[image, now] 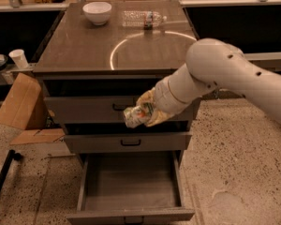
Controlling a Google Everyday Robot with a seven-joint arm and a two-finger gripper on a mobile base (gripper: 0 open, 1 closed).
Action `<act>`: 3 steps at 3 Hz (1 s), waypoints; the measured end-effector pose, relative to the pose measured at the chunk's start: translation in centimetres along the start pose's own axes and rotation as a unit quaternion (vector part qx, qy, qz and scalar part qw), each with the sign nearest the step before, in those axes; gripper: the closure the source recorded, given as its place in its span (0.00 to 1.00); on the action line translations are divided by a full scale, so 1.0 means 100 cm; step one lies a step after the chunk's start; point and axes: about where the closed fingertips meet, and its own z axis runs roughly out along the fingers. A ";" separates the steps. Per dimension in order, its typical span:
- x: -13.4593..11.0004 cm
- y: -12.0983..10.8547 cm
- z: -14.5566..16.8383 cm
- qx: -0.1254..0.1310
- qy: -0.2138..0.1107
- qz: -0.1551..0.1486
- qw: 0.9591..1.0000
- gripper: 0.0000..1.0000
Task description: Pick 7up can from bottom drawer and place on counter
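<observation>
Hovering before the cabinet's top drawer front [84, 108], the yellowish gripper [149, 112] on the white arm [225, 74] has its jaws clamped on the small green-and-silver 7up can [135, 116], held sideways in mid-air. Below it the lowest grey metal drawer [131, 184] stands pulled out. The glossy brown-grey desk [79, 50] above carries a white bowl [97, 12] and a clear plastic bottle [143, 18].

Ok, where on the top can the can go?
The gripper holds the 7up can in front of the upper drawers. The counter is bare in front of the bowl and water bottle, down to its front edge. Only the back strip is crowded.
</observation>
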 end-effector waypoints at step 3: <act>0.034 -0.121 -0.087 0.111 0.022 0.063 0.992 1.00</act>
